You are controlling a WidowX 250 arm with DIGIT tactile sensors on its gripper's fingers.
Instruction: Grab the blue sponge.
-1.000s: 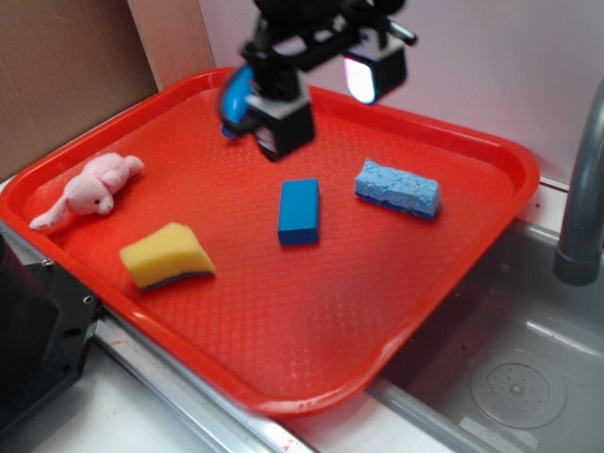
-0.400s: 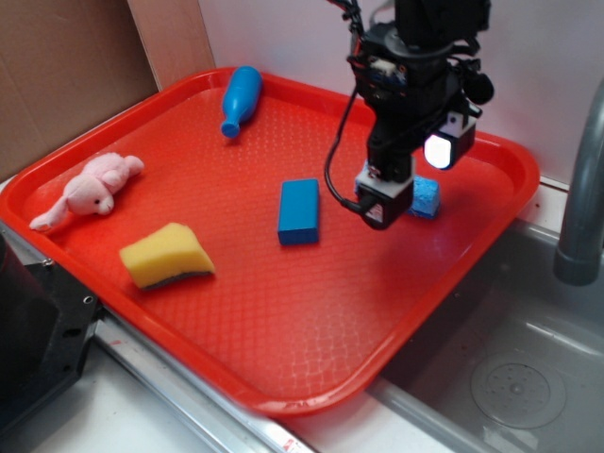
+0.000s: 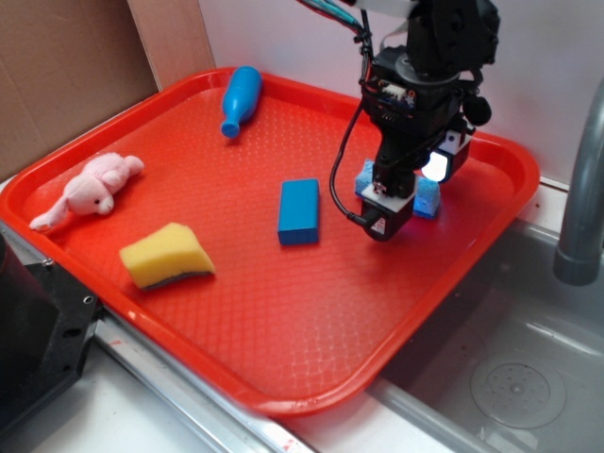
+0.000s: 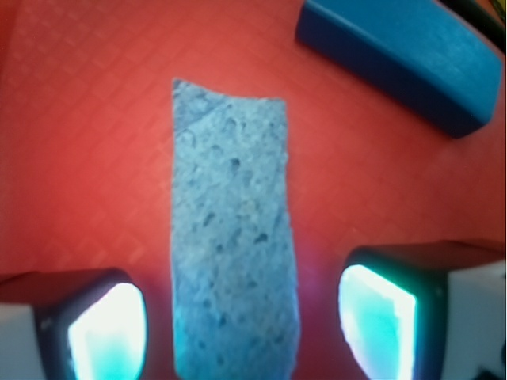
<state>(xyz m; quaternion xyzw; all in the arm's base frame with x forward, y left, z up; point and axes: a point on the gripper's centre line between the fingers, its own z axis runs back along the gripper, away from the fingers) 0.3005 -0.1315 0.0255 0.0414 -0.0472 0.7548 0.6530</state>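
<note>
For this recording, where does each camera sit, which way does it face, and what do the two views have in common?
Exterior: sits high off the tray's near corner, looking down across the red tray beside a sink; shows the arm and hand.
Wrist: sits on the hand, looking straight down between its two lit fingers; only those fingers show.
Shared: the blue sponge under the open hand, the blue block beside it, and the tray.

Even bright light; wrist view soft, glowing fingers [image 4: 107,328] overexposed

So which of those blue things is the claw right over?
The blue sponge, the pale, rough one lying between the gripper's open fingers. The smooth darker blue block and the blue bottle lie apart.
</note>
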